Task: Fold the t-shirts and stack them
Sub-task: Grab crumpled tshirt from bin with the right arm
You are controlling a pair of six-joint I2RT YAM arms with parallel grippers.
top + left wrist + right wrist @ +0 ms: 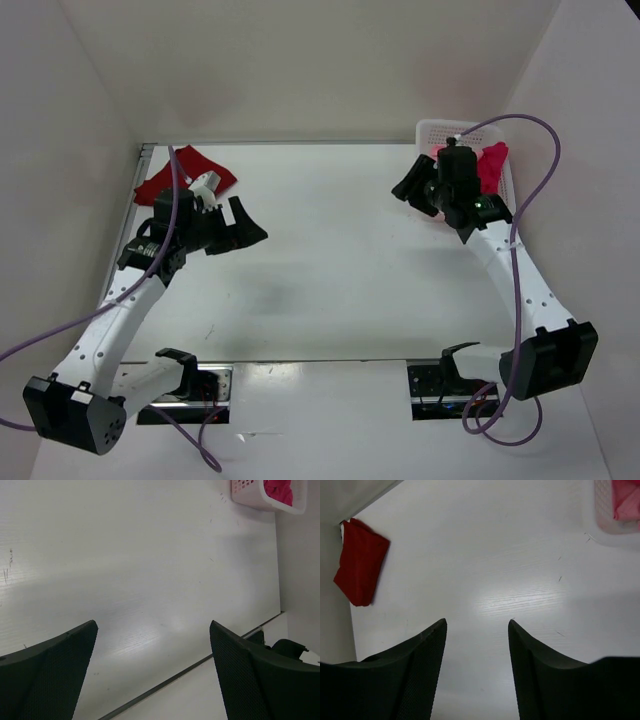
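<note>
Open worktop [340, 260] stretches between the left fingers [240, 228] and right fingers [418, 190], the left spread wide and the right partly open, holding nothing. The dark red t-shirt [155, 185] lies at the far-left corner, just behind the left fingers.

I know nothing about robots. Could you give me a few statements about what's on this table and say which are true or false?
1. A dark red t-shirt lies on the table at its far left corner. True.
2. The left gripper is holding a shirt. False: its jaws stand wide open over bare table, with nothing between them.
3. The white basket has cloth in it. True: a crimson t-shirt and a pink t-shirt are inside.
4. The right gripper is clamped shut. False: its jaws are apart and empty.
</note>
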